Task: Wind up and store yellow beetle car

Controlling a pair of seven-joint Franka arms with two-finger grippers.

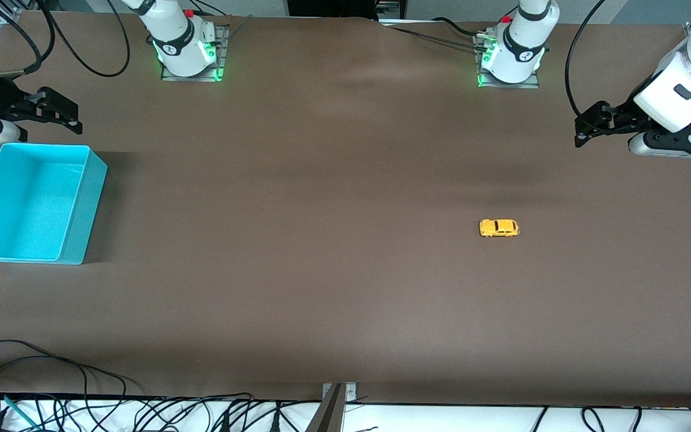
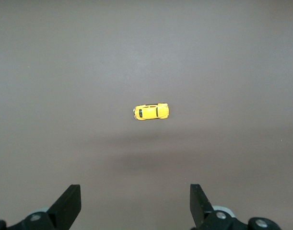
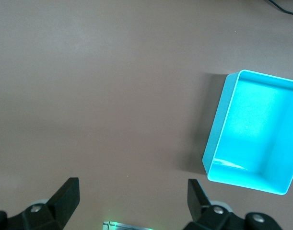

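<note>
Yellow beetle car (image 1: 499,228): on its wheels on the bare brown worktop (image 1: 321,240), toward the left arm's end, about midway between the edge with the robot bases and the edge nearest the front camera; long axis parallel to those edges; touching nothing; seen alone on the mat in the left wrist view (image 2: 151,111)

Turquoise bin (image 1: 84,204): at the right arm's end of the worktop, close to that end's edge, well apart from the car; upright, open side up, nothing visible inside; also in the right wrist view (image 3: 218,139)

Left gripper (image 1: 588,127): in the air over the left arm's end of the worktop, toward the base-side corner — jaws spread wide, nothing between them; both fingers (image 2: 69,203) low in the left wrist view, the car well clear of them

Right gripper (image 1: 57,111): in the air over the right arm's end, above the mat just on the base side of the bin — jaws wide apart, gripping nothing; fingers (image 3: 67,194) in the right wrist view, the bin off to one side

Both arms: waiting, clear of car and bin
</note>
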